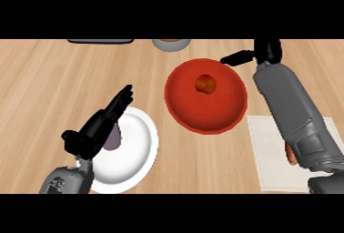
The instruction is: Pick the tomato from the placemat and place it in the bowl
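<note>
Tomato [205, 84] sits in the red bowl [228, 109]; right hand [259, 53] hangs empty just beyond it, fingers relaxed. Left hand [101, 123] rests open over the white plate [138, 154].

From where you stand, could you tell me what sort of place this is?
Probably a kitchen counter or dining surface: a wooden top holds a red bowl with a tomato in it, a white plate and a pale placemat.

Tomato [205, 84] sits in the bowl [228, 107]; plate [138, 150] to its left, placemat [272, 159] to its right on the worktop [53, 82].
</note>
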You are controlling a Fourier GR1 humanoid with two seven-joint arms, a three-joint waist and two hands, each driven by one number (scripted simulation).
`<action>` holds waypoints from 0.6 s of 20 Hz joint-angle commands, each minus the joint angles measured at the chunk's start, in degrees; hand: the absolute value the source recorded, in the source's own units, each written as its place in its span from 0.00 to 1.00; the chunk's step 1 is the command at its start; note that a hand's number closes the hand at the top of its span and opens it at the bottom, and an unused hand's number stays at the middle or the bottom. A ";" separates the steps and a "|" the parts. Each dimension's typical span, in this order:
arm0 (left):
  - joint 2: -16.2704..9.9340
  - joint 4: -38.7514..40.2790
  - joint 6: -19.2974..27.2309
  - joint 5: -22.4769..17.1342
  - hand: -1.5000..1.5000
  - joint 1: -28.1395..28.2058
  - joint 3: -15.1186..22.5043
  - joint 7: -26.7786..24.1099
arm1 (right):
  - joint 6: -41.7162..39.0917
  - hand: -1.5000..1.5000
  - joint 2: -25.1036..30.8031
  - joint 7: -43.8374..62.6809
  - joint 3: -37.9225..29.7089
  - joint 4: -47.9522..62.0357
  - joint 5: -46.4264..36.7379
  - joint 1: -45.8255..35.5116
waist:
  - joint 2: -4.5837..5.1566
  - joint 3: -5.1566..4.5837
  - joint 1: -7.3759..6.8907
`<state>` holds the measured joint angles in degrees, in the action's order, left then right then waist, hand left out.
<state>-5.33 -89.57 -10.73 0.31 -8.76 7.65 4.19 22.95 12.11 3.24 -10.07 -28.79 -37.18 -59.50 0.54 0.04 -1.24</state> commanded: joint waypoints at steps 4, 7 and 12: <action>0.07 -0.06 0.27 0.51 0.50 1.87 -0.47 -1.47 | -1.96 0.00 5.88 -5.62 -8.88 -0.18 9.11 3.08 | -0.24 -0.01 0.48; -0.76 -2.79 -0.26 0.11 0.50 3.46 -0.58 0.14 | -3.68 0.00 9.13 -7.06 -10.95 -3.89 11.84 6.97 | -0.67 -0.02 1.22; 1.04 -2.46 1.54 0.56 0.50 1.40 -0.72 1.19 | -9.85 0.00 17.18 -15.69 -17.35 -3.13 18.43 13.45 | -0.35 0.03 1.31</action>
<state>-5.16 -92.11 -10.35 0.56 -6.33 7.32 4.75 18.20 23.55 -7.26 -23.39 -31.64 -23.22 -49.95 0.12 0.05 -0.21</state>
